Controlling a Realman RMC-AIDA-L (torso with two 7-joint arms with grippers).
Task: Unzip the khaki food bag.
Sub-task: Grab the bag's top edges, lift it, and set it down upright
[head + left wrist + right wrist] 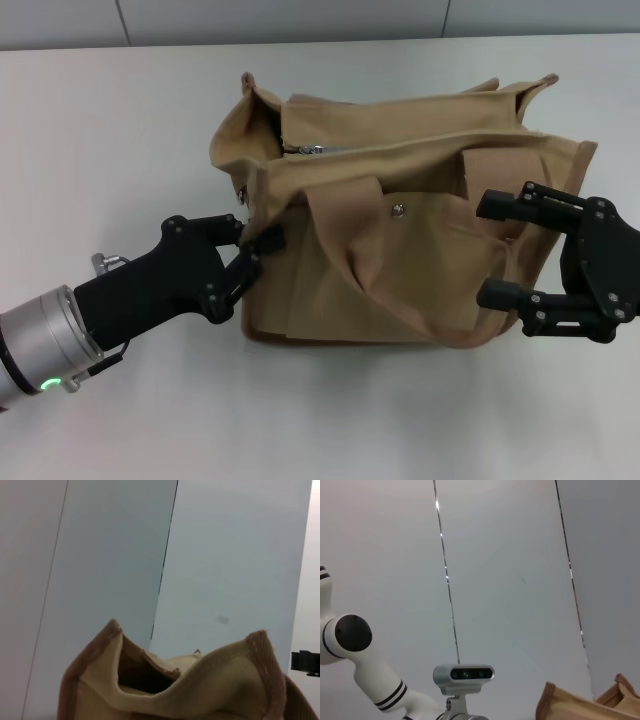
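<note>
The khaki food bag (400, 250) stands in the middle of the white table, with its front pocket and metal snap (398, 210) towards me. Its silver zipper pull (312, 149) lies near the left end of the top. My left gripper (255, 240) is at the bag's left end, closing on the fabric edge there. My right gripper (497, 250) is open at the bag's right end, its two black fingers (505, 205) lying over the front right corner. The left wrist view shows the bag's trimmed end (175, 690) close up. The right wrist view shows a bag corner (570, 707).
The white table (100, 130) surrounds the bag, with a grey panelled wall behind. The right wrist view shows my left wrist camera (464, 674) and a white arm joint (350, 635). A black part of the right gripper (305, 661) shows in the left wrist view.
</note>
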